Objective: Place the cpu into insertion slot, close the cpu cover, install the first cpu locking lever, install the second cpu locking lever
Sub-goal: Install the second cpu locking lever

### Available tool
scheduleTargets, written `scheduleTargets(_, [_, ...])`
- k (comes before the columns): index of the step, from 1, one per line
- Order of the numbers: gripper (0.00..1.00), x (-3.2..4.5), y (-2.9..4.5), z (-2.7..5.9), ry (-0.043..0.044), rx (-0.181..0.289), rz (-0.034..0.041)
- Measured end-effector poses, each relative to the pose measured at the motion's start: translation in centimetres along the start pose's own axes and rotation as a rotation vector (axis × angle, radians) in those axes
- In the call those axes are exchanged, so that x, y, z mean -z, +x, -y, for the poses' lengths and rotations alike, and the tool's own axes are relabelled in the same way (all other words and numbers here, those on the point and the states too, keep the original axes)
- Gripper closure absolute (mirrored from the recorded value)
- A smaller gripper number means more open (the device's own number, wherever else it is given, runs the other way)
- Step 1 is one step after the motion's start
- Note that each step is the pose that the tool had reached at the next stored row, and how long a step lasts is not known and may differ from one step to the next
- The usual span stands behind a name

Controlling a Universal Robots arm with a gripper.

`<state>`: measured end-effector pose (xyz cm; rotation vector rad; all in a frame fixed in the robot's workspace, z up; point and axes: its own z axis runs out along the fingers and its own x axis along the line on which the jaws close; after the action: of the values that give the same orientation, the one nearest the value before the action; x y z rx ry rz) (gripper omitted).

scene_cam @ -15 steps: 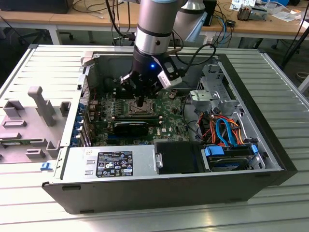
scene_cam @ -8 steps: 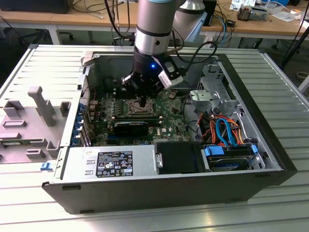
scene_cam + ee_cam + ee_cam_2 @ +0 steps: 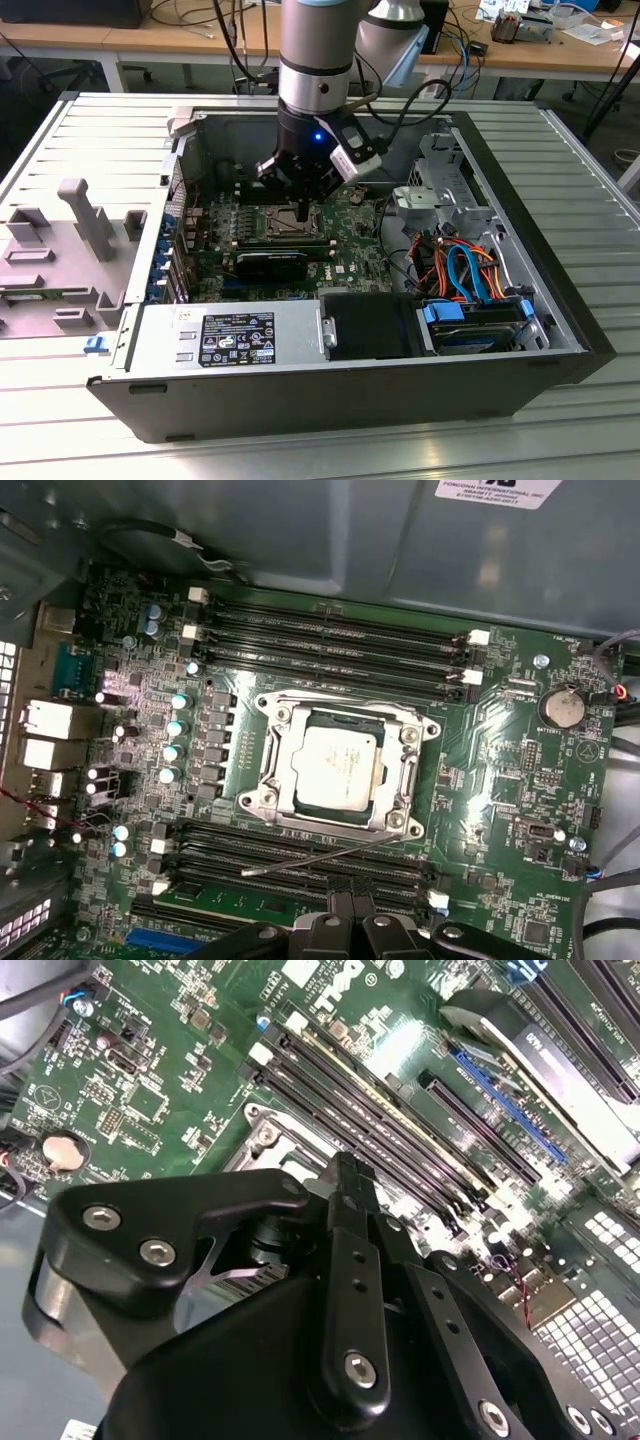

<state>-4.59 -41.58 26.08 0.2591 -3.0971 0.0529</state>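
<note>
The cpu (image 3: 338,765), a silver-grey square, lies in the insertion slot, which is hidden beneath it. The cpu cover (image 3: 272,780), a silver frame plate, lies flat around it. One thin wire locking lever (image 3: 320,858) sticks out free, slanting across the memory slots beside the socket. In the exterior view the cpu (image 3: 283,222) sits just under the arm. My gripper (image 3: 348,925) hovers over the memory slots beside that lever, fingers shut with nothing between them. The gripper (image 3: 345,1172) has its black fingers pressed together, and in the exterior view the gripper (image 3: 303,208) is low over the socket's edge.
The green motherboard (image 3: 350,255) lies inside an open black computer case (image 3: 300,400). Long black memory slots (image 3: 330,630) flank the socket on both sides. A grey power supply box (image 3: 225,338) is in front, with orange and blue cables (image 3: 465,270) and drives on the exterior view's right.
</note>
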Motion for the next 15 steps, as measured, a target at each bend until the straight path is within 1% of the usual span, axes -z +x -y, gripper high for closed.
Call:
scheduleTargets(1, [0.89,0.00,0.00,0.00,0.0006,0.000,0.0032])
scheduleTargets(2, [0.89,-0.02,0.00,0.00,0.0006,0.000,0.0037])
scheduleTargets(4, [0.89,-0.36,-0.04,0.00,0.0002,-0.007,0.0035])
scheduleTargets(6, [0.89,-0.64,-0.22,-0.02,-0.0054,-0.015,0.0042])
scheduleTargets(8, [0.89,-0.82,-0.39,0.00,-0.0132,-0.023,0.0049])
scheduleTargets(10, [0.89,-0.95,-0.52,0.00,-0.0279,-0.028,0.0072])
scheduleTargets(11, [0.89,-0.99,-0.58,0.01,-0.0398,-0.031,0.0090])
scheduleTargets(12, [0.89,-1.00,-0.61,0.02,-0.0498,-0.032,0.0105])
scheduleTargets(13, [0.89,-1.01,-0.62,0.02,-0.0725,-0.034,0.0140])
scheduleTargets(14, [0.89,-1.07,-0.65,0.02,-0.0826,-0.037,0.0154])
scheduleTargets(15, [0.89,-1.25,-0.68,0.01,-0.0845,-0.045,0.0159])
